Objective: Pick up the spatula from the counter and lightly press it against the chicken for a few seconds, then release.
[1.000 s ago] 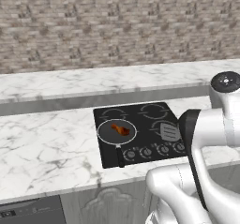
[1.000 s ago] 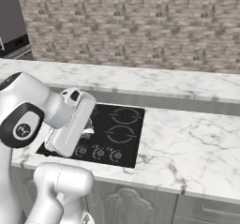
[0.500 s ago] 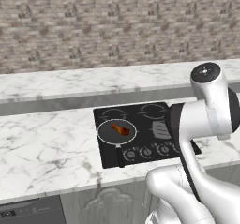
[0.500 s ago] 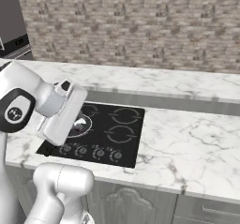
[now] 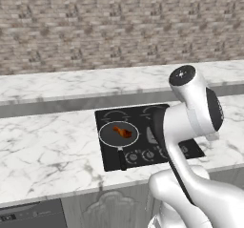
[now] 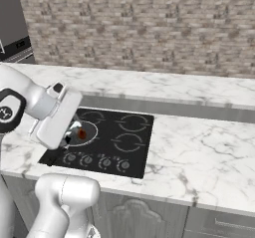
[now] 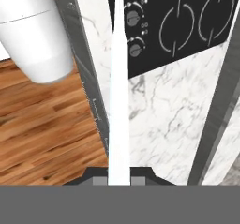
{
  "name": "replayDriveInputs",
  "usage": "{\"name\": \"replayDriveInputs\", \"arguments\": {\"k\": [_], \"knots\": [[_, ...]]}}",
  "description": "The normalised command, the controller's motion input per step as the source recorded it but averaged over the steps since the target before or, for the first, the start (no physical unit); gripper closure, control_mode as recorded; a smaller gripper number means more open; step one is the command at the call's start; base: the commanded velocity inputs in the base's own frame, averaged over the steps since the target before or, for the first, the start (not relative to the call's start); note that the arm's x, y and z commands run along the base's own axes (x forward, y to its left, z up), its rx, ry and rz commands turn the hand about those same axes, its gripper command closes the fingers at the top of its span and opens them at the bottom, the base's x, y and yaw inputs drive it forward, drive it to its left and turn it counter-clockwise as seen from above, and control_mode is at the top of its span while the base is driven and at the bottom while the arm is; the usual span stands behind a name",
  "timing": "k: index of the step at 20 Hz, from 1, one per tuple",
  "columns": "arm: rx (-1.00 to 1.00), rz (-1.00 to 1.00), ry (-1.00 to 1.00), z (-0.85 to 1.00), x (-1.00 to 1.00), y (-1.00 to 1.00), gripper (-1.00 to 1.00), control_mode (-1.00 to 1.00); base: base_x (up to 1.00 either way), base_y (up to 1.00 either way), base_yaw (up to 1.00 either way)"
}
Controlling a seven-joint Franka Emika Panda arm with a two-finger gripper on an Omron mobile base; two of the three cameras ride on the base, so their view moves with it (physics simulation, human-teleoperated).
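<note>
In the hand view my gripper [image 7: 119,177] is shut on the spatula [image 7: 119,92]. Its long white handle runs straight up from between the fingers, over the counter edge and the cooktop knobs. From the left base view, the spatula's grey blade [image 6: 74,128] hangs short of the black pan [image 6: 88,138], to the right of it and clear of the reddish-brown chicken [image 6: 82,133]. The left base view shows the chicken [image 5: 123,132] lying in the pan [image 5: 106,135] on the front left burner, with my forearm covering the hand.
The black cooktop [image 5: 108,118] is set into a white marble counter [image 5: 43,150], with a row of knobs [image 6: 94,161] along its front. A brick wall stands behind. In the hand view, wood floor [image 7: 37,124] lies below the counter edge.
The arm has swung left across the cooktop, carrying the spatula from the right burners toward the pan. The pan and chicken have not moved.
</note>
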Motion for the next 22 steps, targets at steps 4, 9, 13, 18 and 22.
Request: {"name": "replayDriveInputs", "arguments": {"k": [4, 9, 13, 18, 22], "knots": [[-0.02, 0.0, 0.01, 0.0, 0.19, 0.17, 1.0, -1.0, 0.0, 0.0, 0.0], [-0.02, 0.0, 0.03, 0.0, 0.24, 0.11, 1.0, -1.0, 0.0, 0.0, 0.0], [-0.01, 0.0, 0.03, 0.0, 0.24, 0.05, 1.0, -1.0, 0.0, 0.0, 0.0], [0.0, 0.0, 0.01, 0.0, 0.12, 0.0, 1.0, -1.0, 0.0, 0.0, 0.0], [-0.01, 0.0, 0.0, -0.07, 0.06, 0.07, 1.0, -1.0, 0.0, 0.0, 0.0]]}}
